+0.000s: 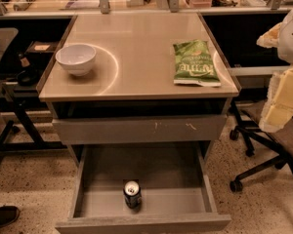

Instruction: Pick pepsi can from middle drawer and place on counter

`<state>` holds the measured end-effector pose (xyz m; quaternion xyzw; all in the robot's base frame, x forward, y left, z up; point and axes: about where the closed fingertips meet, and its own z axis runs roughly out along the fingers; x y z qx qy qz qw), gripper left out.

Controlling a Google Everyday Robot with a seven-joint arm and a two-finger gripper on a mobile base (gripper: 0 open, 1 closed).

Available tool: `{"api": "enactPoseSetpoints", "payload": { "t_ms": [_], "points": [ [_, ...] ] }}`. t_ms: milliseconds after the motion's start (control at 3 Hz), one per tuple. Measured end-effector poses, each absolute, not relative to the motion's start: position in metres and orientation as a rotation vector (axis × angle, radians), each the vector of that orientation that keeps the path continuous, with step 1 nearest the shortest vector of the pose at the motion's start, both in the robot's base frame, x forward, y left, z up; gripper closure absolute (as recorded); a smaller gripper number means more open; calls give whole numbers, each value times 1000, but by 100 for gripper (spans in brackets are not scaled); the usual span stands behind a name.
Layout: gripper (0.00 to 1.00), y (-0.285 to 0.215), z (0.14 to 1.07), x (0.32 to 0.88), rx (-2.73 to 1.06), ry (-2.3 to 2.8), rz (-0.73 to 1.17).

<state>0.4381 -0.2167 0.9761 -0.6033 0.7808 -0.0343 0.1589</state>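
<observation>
Dark can point(132, 194) standing upright in the open drawer point(176, 200) below the table point(136, 43), near the drawer's front panel, touching nothing else. On the table, a white bowl point(76, 58) at left and a green chip bag point(195, 62) at right. Gripper point(283, 94) off the table's right edge, well apart from the can; open.

One camera looks down from high up in front.
It faces the desk point(136, 52) from the drawer side, fairly near. The whole top fits in, the open middle drawer point(176, 201) reaches the bottom edge, and a long workbench point(53, 6) runs across the far top. The gripper point(282, 101) hangs close to the camera, at the right edge.
</observation>
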Motion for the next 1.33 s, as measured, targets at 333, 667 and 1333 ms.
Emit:
{"api": "enactPoseSetpoints", "payload": {
  "t_ms": [333, 667, 1333],
  "points": [
    [0, -215, 973, 440, -1714, 2227, -94],
    [0, -216, 955, 440, -1683, 2246, -46],
    [0, -219, 926, 432, -1643, 2293, 24]
  ]
}}
